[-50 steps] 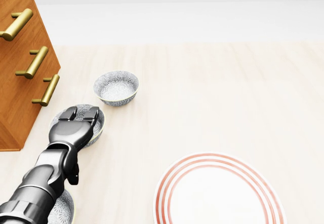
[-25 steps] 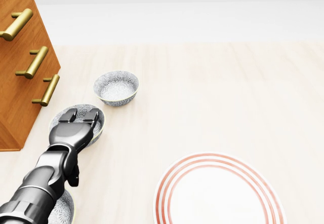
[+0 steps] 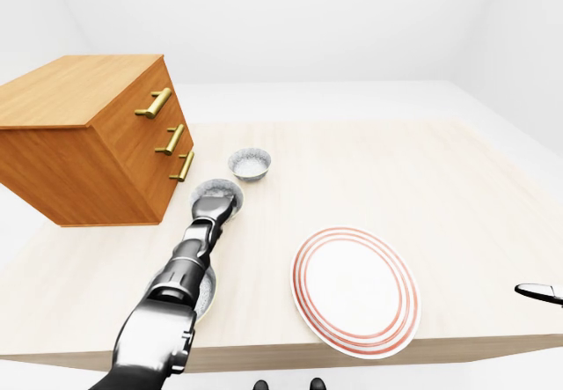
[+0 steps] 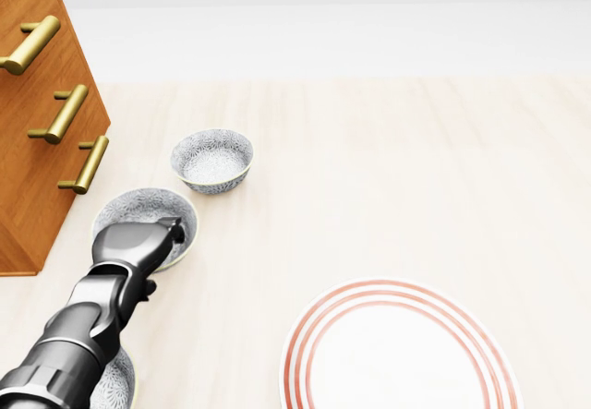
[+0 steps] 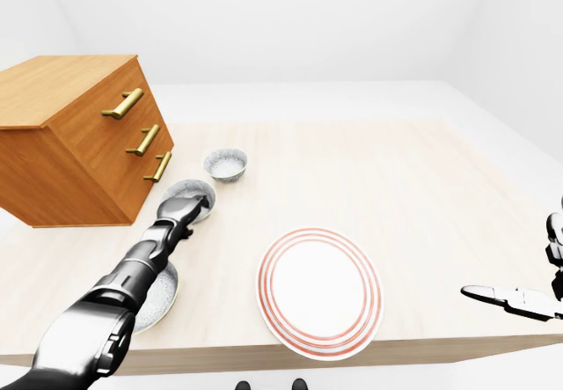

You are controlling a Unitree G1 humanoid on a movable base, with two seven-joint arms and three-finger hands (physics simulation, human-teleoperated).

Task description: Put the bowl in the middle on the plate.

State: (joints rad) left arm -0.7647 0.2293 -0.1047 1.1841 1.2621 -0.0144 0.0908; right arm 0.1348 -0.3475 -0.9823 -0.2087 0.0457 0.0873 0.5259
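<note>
- Head view: the left hand (image 4: 138,243) rests on the middle bowl (image 4: 138,208), with its fingers (image 4: 172,231) curled down over the rim. Whether they pinch it cannot be told.
- That bowl sits on the desk (image 4: 416,169) near its left edge, just beside the wooden drawer chest (image 4: 37,150), between the far bowl (image 4: 211,160) and the near bowl (image 4: 118,383).
- The red-ringed plate (image 4: 397,354) lies at the desk's bottom edge, well apart from the bowls.
- Right-eye view: the right hand (image 5: 515,300) hovers off the desk's right edge, fingers stretched flat.

Left hand (image 3: 215,207) sits on the middle bowl (image 3: 218,190), just right of the drawer chest (image 3: 88,143); plate (image 3: 354,289) farther right.
</note>
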